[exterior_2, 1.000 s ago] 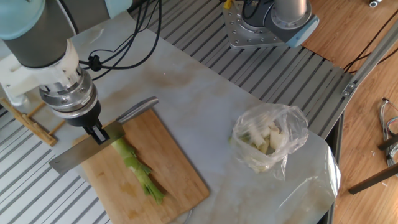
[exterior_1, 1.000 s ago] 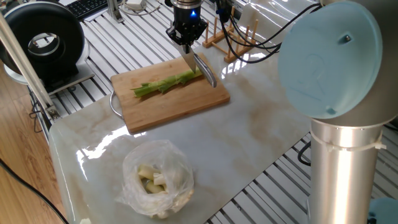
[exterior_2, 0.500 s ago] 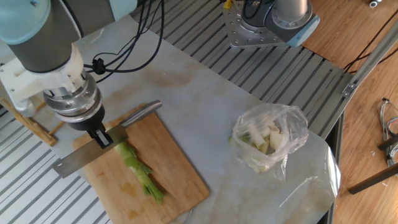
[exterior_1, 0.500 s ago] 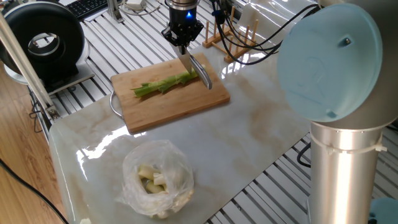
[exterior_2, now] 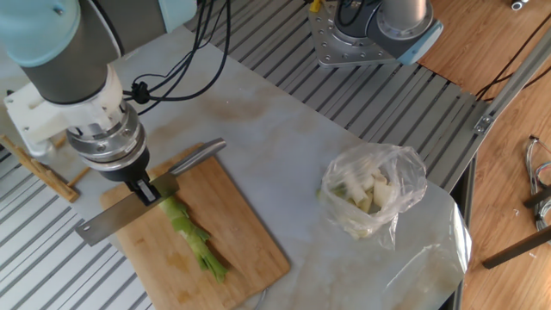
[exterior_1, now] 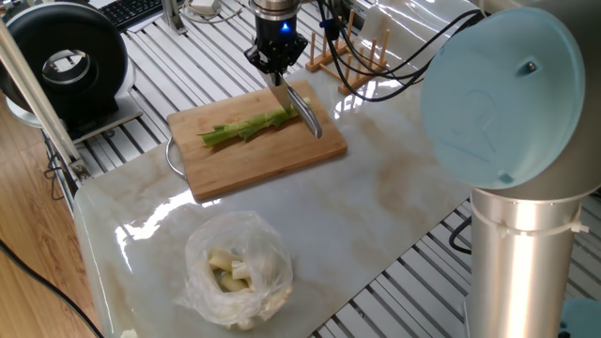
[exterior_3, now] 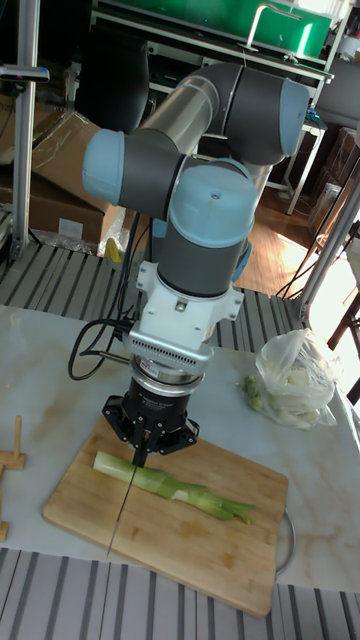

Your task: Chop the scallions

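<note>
Holding the knife [exterior_2: 138, 207] clamped in the jaws of the gripper [exterior_3: 142, 452], blade crosswise just above the scallions' [exterior_3: 170, 486] pale end, stalk lying lengthwise on the cutting board [exterior_1: 263, 160] directly under the jaws.

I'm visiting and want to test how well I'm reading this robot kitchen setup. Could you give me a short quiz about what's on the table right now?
1. True or false: the slim light-green scallion stalk lies on the rectangular wooden cutting board.
2. What does the black two-finger gripper hold?
A. a flat steel knife
B. a spoon
C. nothing
3. Fill in: the pale whitish pieces on the marble table sit inside a clear plastic ____.

Key: 1 true; 2 A; 3 bag.
</note>
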Action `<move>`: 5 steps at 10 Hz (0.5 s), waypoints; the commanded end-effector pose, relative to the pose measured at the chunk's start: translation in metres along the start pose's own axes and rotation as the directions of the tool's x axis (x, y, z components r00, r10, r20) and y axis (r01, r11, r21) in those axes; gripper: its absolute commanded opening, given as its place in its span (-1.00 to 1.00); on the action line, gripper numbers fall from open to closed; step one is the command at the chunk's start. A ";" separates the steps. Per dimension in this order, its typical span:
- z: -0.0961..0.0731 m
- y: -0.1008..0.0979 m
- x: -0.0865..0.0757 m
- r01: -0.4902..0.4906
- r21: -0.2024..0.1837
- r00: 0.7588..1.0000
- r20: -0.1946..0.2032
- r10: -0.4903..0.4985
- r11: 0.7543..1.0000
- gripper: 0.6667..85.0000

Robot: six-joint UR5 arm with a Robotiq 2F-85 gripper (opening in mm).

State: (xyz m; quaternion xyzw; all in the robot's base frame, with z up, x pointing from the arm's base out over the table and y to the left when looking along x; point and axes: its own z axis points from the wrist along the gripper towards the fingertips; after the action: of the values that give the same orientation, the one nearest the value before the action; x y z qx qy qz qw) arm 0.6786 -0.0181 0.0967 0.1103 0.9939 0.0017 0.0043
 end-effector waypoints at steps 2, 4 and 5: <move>0.002 0.000 0.004 0.004 -0.001 1.000 -0.002 -0.004 1.000 -0.99; 0.004 -0.005 0.003 0.013 0.007 1.000 0.006 -0.013 1.000 -0.99; 0.005 -0.004 0.003 0.013 -0.001 1.000 0.006 -0.013 1.000 -0.99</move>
State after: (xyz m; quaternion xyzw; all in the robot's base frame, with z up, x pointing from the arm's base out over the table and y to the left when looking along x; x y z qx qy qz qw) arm 0.6750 -0.0212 0.0931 0.1044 0.9945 -0.0037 0.0051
